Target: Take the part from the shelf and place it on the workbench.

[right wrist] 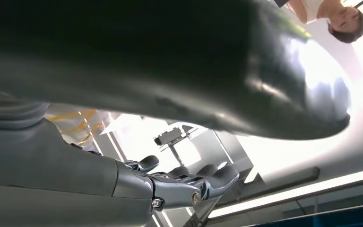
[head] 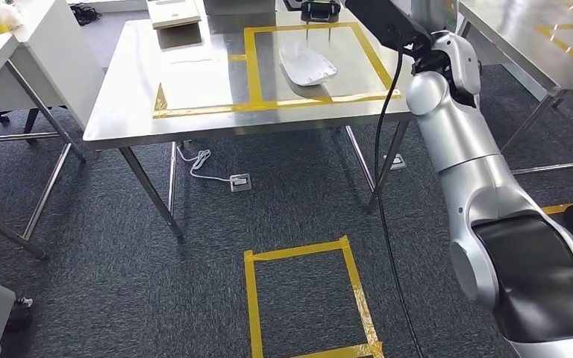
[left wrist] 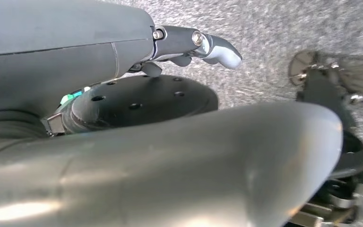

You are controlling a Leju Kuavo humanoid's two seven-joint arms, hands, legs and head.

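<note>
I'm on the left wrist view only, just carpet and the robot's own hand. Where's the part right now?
Observer: The white part lies on the steel workbench, inside the right-hand yellow-taped rectangle.
Operator: And the right hand?
Observer: The right hand is raised, past the head view's top edge.
Operator: Holding anything?
Observer: Its wrist view shows nothing in its fingers.
Operator: Anyone nearby?
Observer: A person shows in the right wrist view.

I see dark grey carpet (head: 119, 283), yellow tape square (head: 310, 298) on it; steel table (head: 119, 112) ahead, second steel table (head: 522, 37) right, white socket (head: 239, 181) underneath.
</note>
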